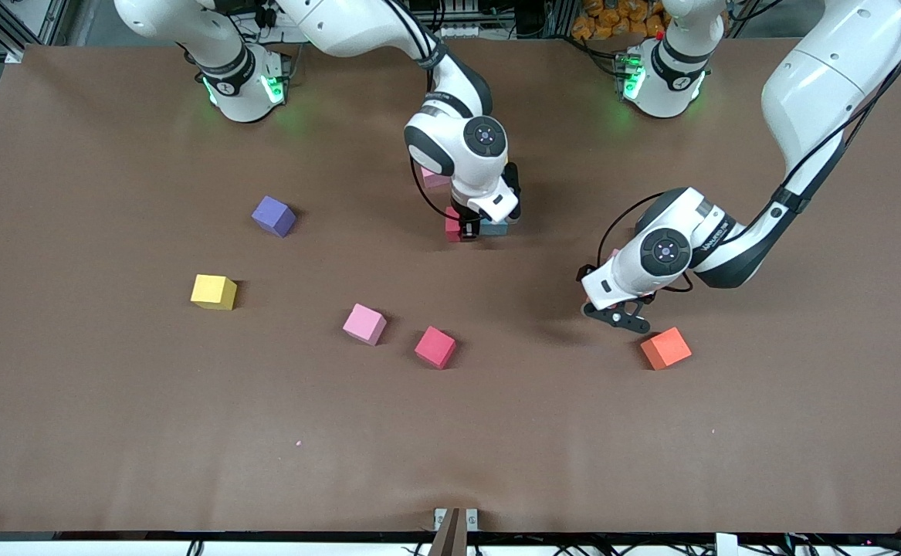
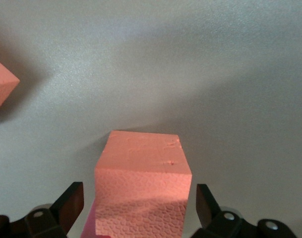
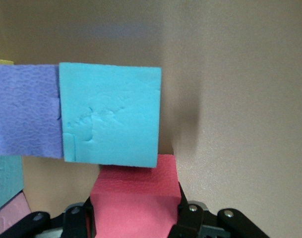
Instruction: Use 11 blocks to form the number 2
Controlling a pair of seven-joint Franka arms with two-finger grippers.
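Tools (image 1: 472,229) (image 1: 626,316) grip blocks (no legible labels).

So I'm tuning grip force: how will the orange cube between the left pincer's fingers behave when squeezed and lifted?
The orange cube has a pitted, dented foam surface, so it probably squashes slightly, weighs little and grips well. Flat faces suggest it won't roll.

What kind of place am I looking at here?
Probably a robotics lab: two white arms, right and left, bolted along a brown-covered table, scattered foam blocks like the yellow one, and metal framing with cables.
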